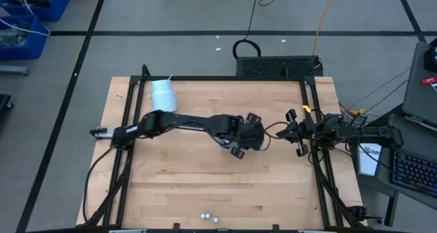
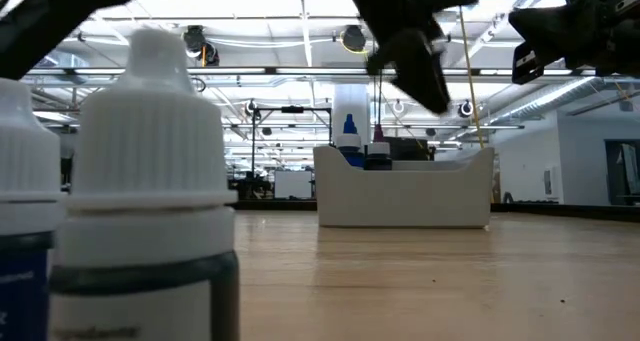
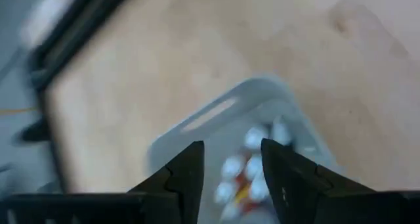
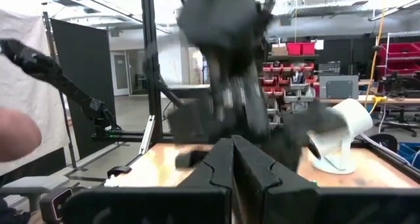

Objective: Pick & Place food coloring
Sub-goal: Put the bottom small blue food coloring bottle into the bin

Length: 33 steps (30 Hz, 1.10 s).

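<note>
**Left gripper over tray, jaws apart**

Left gripper [image 3: 231, 178] hangs above the tray [image 3: 197, 119], fingers spread, gripping nothing. Bottles [image 3: 246, 175] lie in the tray; a few [image 1: 209, 217] sit at the table's near edge. Right gripper [image 4: 231, 159] parked at the right, fingers pressed together, empty.

A grey floor [image 1: 171, 14] crossed by dark lines surrounds the wooden table [image 1: 205, 185]; blue bins [image 1: 27, 18] sit at one corner and a keyboard [image 1: 416, 171] on a side desk. Beyond, ceiling strip lights [image 2: 300, 21] run over the hall, with red storage bins [image 4: 302, 48] on shelving
</note>
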### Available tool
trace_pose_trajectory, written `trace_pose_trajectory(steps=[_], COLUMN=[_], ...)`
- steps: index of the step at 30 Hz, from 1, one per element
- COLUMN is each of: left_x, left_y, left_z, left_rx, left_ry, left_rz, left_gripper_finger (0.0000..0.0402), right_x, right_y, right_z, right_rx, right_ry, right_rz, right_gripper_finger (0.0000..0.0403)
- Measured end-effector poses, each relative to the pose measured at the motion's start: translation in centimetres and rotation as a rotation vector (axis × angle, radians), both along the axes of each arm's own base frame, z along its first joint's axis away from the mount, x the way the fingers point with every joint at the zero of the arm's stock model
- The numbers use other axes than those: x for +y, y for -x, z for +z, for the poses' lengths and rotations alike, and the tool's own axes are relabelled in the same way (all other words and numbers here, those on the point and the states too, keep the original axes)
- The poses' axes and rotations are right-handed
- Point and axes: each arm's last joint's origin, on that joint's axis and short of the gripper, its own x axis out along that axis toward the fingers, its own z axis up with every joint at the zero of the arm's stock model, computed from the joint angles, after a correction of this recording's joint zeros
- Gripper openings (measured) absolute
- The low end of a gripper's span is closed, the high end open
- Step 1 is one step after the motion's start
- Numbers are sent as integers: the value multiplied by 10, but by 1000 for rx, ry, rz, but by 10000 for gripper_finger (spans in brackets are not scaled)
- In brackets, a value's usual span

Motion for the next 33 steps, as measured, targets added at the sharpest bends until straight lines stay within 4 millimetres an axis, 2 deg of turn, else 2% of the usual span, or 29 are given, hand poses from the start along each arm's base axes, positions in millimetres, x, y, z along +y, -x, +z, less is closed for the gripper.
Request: trace_pose_trajectory(steps=[5,9,13,17,20,23,25,28,31,33], left_x=[-14,-11,-1,-2,-4,-4,-5,-5,-1,3], left_y=[47,102,164,215,252,291,317,350,375,385], left_z=[73,138,191,220,229,235,231,212,178,150], left_rx=[-21,-96,-170,-268,-308,-402,-473,-545,-633,-702], left_ry=[-58,49,136,252,273,327,389,430,442,469], left_rz=[69,230,382,443,447,443,416,379,390,392], left_gripper_finger=[160,156,116,54,11,10,14,10,4,8], right_x=[0,0,0,0,0,0,0,0,0,0], right_y=[-1,-1,-2,-2,-2,-2,-2,-2,-2,-2], right_z=[-2,-4,-6,-6,-6,-6,-6,-7,-7,-7], right_rx=[26,41,68,67,66,68,68,74,75,75], right_ry=[-1,-2,-4,-4,-4,-11,-12,-12,-12,-12], right_rz=[0,0,-1,0,0,1,2,2,2,2], right_gripper_finger=[0,0,0,0,0,0,0,0,0,0])
